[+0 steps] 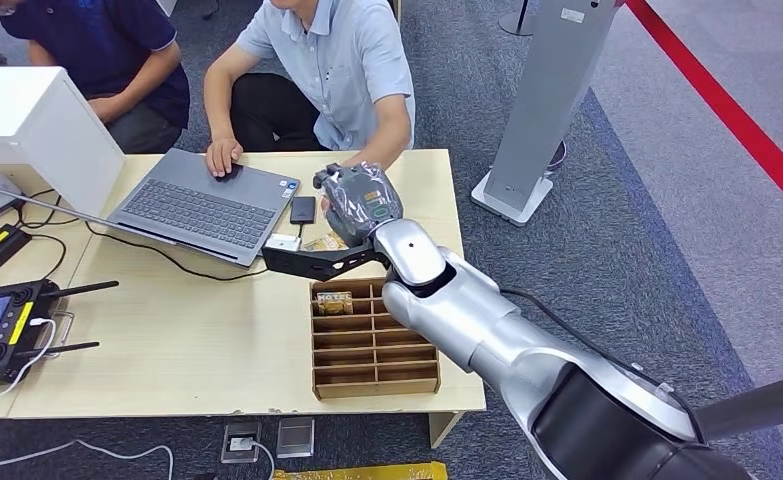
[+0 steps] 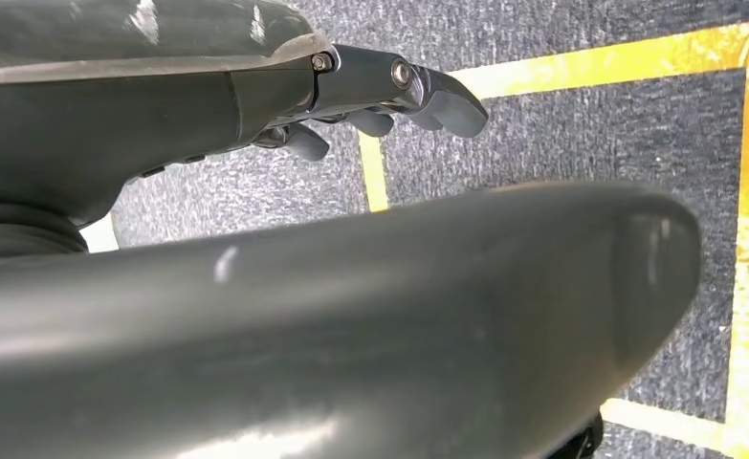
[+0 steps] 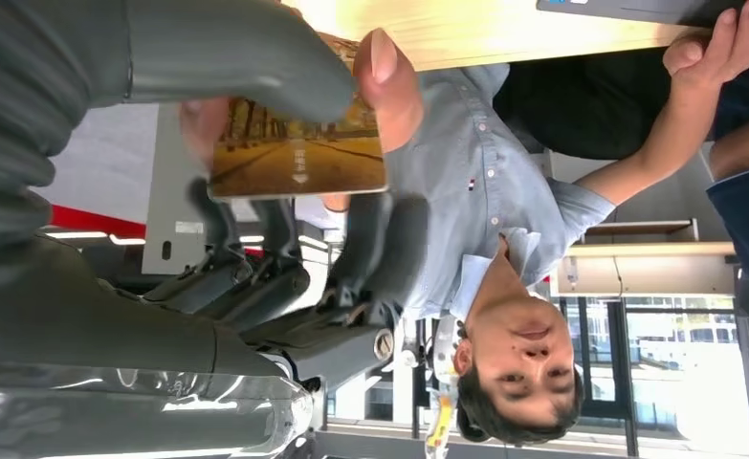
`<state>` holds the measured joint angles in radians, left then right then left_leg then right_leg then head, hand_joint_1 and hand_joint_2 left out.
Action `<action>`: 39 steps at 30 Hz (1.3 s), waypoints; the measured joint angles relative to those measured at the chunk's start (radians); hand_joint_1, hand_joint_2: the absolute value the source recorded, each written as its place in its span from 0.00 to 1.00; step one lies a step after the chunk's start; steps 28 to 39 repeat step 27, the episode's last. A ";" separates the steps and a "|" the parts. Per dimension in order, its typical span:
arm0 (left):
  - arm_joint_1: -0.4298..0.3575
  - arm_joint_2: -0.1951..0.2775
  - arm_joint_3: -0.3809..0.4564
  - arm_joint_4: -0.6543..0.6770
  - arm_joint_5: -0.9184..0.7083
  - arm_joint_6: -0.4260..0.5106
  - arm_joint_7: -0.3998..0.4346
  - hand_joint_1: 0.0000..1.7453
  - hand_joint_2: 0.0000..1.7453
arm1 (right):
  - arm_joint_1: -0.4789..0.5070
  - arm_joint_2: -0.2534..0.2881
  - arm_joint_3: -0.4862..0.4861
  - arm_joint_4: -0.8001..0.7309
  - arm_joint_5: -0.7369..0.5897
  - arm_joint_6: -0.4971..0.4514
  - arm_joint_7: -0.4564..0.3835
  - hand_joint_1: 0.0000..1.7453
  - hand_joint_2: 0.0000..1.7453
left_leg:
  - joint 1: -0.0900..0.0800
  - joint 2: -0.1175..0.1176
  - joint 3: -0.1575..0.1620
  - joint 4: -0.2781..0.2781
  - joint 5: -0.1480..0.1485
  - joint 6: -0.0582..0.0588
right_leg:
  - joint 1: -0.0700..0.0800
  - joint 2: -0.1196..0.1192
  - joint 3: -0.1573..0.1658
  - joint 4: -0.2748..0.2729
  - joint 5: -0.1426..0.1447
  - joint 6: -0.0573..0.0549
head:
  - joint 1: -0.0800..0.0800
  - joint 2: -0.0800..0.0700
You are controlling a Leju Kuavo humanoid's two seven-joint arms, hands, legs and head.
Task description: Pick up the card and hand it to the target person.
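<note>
Clamped between the right hand's (image 3: 255,191) thumb and fingers, the card (image 3: 298,153) already met the person's fingertips (image 3: 389,81), left hand (image 2: 389,96) hanging slack

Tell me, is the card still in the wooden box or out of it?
Out. The right hand holds the card up with its thumb, and a person's fingers grip its far edge. The divided wooden box stands below on the table.
</note>
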<state>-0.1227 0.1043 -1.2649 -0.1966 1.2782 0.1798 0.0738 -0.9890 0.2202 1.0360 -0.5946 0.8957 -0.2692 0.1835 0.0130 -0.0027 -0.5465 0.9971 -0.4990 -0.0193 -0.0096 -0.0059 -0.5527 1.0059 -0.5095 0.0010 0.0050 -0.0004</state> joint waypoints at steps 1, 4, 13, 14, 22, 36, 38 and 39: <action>0.000 0.000 -0.001 0.000 -0.001 -0.002 -0.001 0.00 0.00 | -0.002 0.002 0.001 0.008 -0.002 -0.004 -0.001 0.00 1.00 | 0.000 0.000 0.000 0.000 0.000 0.000 | 0.000 0.000 0.000 0.000 0.000 0.000 | 0.000 0.000; 0.000 0.001 -0.002 0.000 0.008 -0.001 -0.008 0.00 0.00 | -0.009 0.006 0.002 0.028 -0.014 -0.019 -0.007 0.00 1.00 | 0.000 0.000 0.000 0.000 0.000 0.000 | 0.000 0.000 0.000 0.000 0.000 0.000 | 0.000 0.000; 0.003 0.001 -0.002 0.000 0.037 0.012 -0.011 0.00 0.00 | -0.018 0.008 -0.001 0.049 -0.075 -0.091 -0.030 0.00 1.00 | 0.000 0.000 0.000 0.000 0.000 0.000 | 0.000 0.000 0.000 0.000 0.000 0.000 | 0.001 0.000; 0.003 0.001 -0.002 0.000 0.041 0.014 -0.010 0.00 0.00 | -0.018 0.007 -0.003 0.048 -0.087 -0.102 -0.033 0.00 1.00 | 0.000 0.000 0.000 0.000 0.000 0.000 | 0.000 0.000 0.000 0.000 0.000 0.000 | 0.001 0.000; 0.010 0.001 -0.002 0.000 0.085 0.032 -0.003 0.00 0.00 | 0.054 -0.054 -0.056 -0.119 -0.263 -0.140 -0.007 0.00 1.00 | 0.000 0.000 0.001 0.000 0.000 0.000 | 0.000 0.000 0.000 0.000 0.000 0.000 | 0.000 0.000; 0.016 0.001 0.000 0.000 0.108 0.041 0.000 0.00 0.00 | 0.186 -0.125 -0.121 -0.325 -0.424 -0.142 -0.044 0.00 1.00 | 0.000 0.000 0.001 0.000 0.000 0.000 | 0.000 0.000 0.000 -0.001 0.000 0.000 | 0.002 0.000; 0.016 0.001 0.000 0.000 0.108 0.041 0.000 0.00 0.00 | 0.186 -0.125 -0.121 -0.325 -0.424 -0.142 -0.044 0.00 1.00 | 0.000 0.000 0.001 0.000 0.000 0.000 | 0.000 0.000 0.000 -0.001 0.000 0.000 | 0.002 0.000; 0.016 0.001 0.000 0.000 0.108 0.041 0.000 0.00 0.00 | 0.186 -0.125 -0.121 -0.325 -0.424 -0.142 -0.044 0.00 1.00 | 0.000 0.000 0.001 0.000 0.000 0.000 | 0.000 0.000 0.000 -0.001 0.000 0.000 | 0.002 0.000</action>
